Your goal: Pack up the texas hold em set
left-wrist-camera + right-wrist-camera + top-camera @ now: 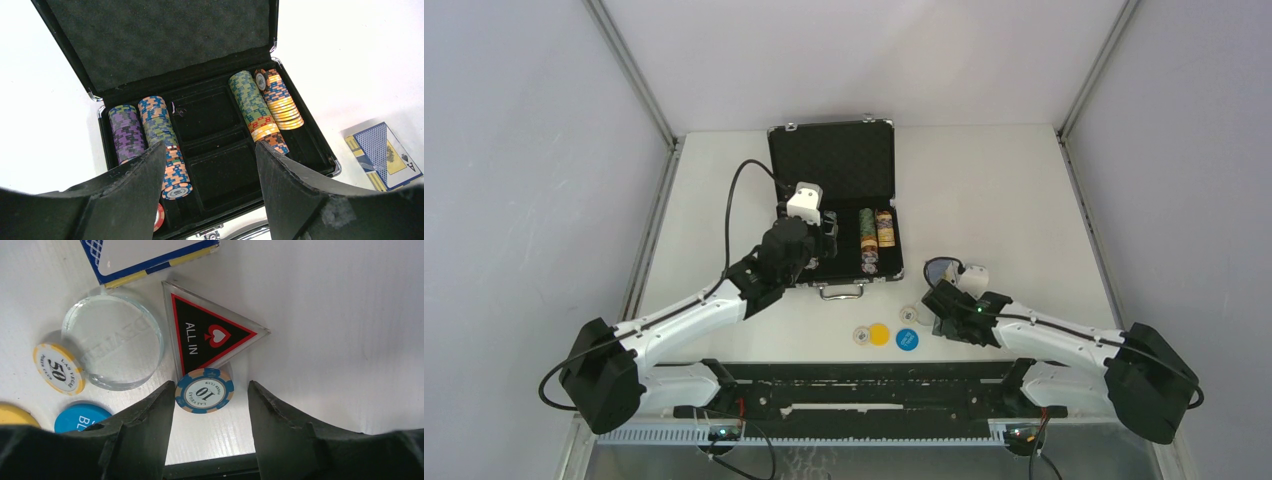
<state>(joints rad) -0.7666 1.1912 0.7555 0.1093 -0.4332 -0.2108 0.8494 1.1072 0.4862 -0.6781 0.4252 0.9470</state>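
Observation:
The black briefcase [832,165] lies open, lid up, at mid-table. In its tray are a purple chip stack [127,132], a blue-green stack [159,131], a green stack [249,102] and an orange-yellow stack [281,100]; the middle compartments are bare. My left gripper [210,147] hangs open over the tray, holding nothing. My right gripper [211,386] is open just above the table, with a blue "10" chip [204,390] between its tips, overlapping a corner of the red-black "ALL IN" triangle token [207,337]. The card deck [145,255] lies beyond.
A clear round disc [114,342], a yellow-white "50" chip [58,368], a blue button [80,418] and a yellow button [12,415] lie left of my right gripper. A white button [861,337] sits by the yellow one. A red chip [159,217] lies at the case's front.

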